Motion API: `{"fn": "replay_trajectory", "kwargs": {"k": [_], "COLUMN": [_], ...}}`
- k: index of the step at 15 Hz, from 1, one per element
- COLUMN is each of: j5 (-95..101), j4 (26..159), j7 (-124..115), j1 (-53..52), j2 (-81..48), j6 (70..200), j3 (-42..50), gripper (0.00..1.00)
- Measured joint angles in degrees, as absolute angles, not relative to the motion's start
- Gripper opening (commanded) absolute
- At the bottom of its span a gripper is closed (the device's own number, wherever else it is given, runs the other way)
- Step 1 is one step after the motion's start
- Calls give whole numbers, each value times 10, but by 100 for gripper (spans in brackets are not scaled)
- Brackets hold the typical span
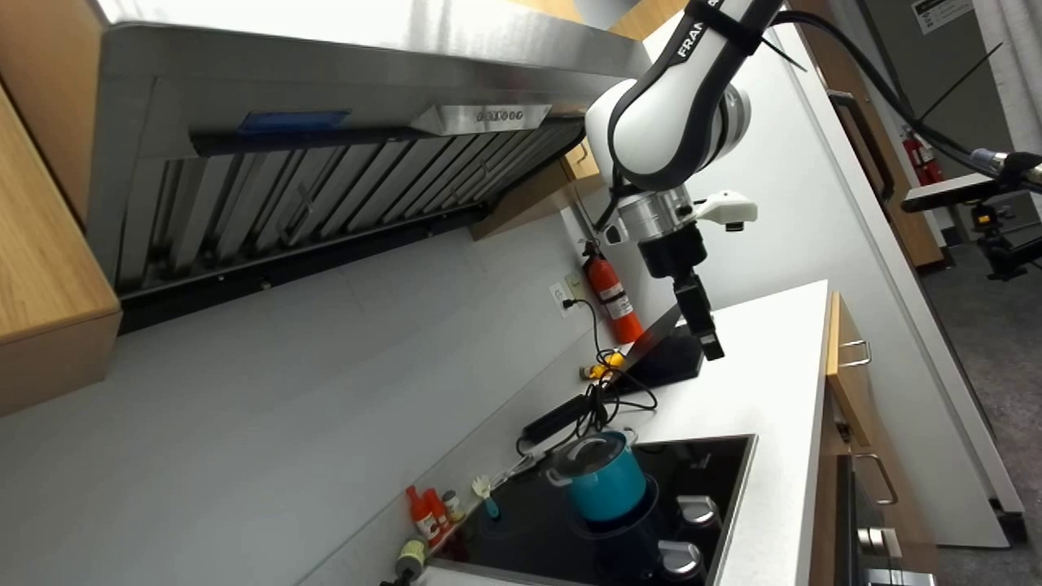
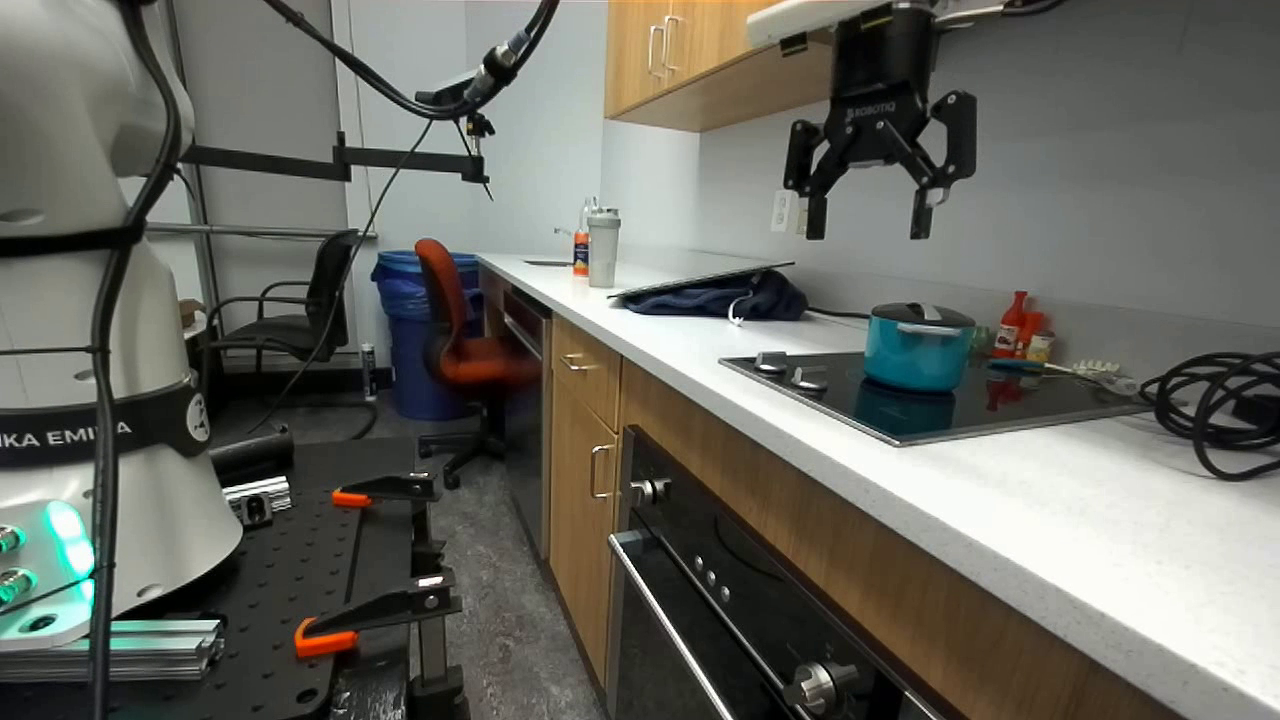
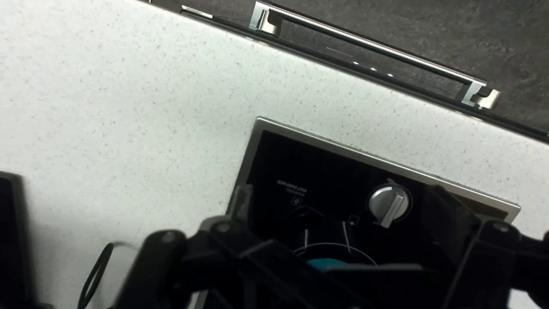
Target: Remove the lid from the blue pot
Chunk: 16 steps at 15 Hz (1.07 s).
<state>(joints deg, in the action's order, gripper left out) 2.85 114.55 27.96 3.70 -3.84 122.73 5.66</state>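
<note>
The blue pot stands upright on the black cooktop; it also shows in an exterior view. Its dark lid with a raised handle lies on top, and this lid also shows in an exterior view. My gripper is open and empty, pointing down, well above the counter and the pot. In an exterior view the gripper is seen edge-on, high above the counter beyond the cooktop. In the wrist view only a teal sliver of the pot shows; the gripper hides the rest.
A range hood overhangs the cooktop. Knobs stand at the cooktop's front. Red bottles and a utensil lie behind the pot. A dark cloth under a thin panel, loose cables and a fire extinguisher are nearby.
</note>
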Motion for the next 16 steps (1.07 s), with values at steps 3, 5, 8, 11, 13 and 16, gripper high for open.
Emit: {"fn": "replay_trajectory", "kwargs": {"k": [3,5,8,11,13,16], "j5": [29,29,28,28,27,25], "j4": [1145,1145,1145,1145,1144,1139], "j7": [300,312,326,331,332,333], "j1": [37,37,37,37,37,37], "j2": [-54,-64,-80,-97,-107,-121], "j6": [1238,1257,1298,1341,1366,1397], "j3": [55,51,42,27,17,8], "gripper": [100,100,100,100,100,100]}}
